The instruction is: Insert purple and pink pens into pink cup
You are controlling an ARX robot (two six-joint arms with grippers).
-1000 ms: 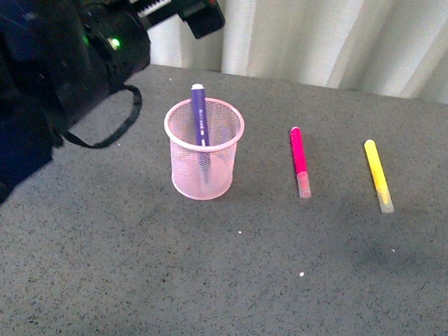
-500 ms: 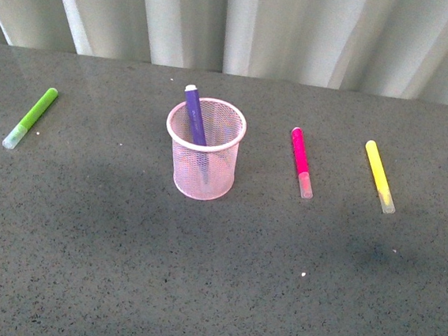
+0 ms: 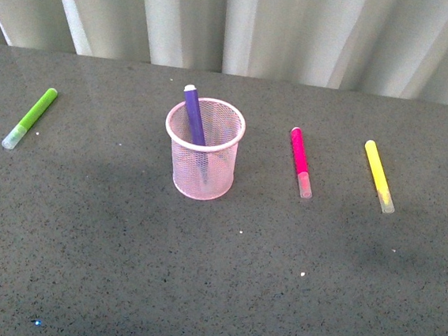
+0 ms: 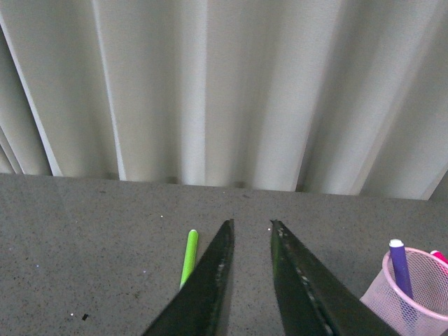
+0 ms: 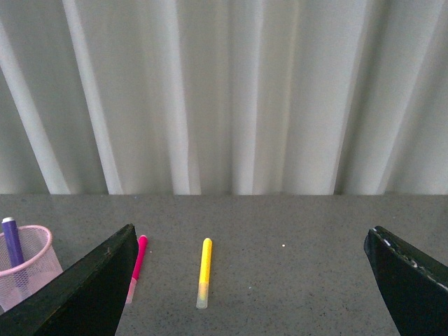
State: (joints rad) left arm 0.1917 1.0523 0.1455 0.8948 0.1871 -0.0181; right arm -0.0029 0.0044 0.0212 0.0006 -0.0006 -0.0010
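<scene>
Half-completed insertion. The pale pink wire-mesh cup (image 3: 220, 172) stands upright on the grey speckled worktop (image 3: 197, 284), midway between the side edges and nearer the far edge; it holds one item, the dark purple marker (image 3: 193, 116), which leans on the rim with its top above it. The magenta-pink marker with a clear cap (image 3: 300, 159) lies flat to the cup's right, apart from it, between the cup and the yellow marker (image 3: 378, 173); the lime-green marker (image 3: 32, 116) lies toward the left edge. The left gripper (image 4: 252, 224) is empty, its jaws narrowly parted; the right gripper (image 5: 252, 231) is spread wide and empty. The step in hand appears to be fetching the pink marker; this probably calls for the right arm to descend, pinch the barrel crosswise, raise it upright and lower it beside the purple one.
</scene>
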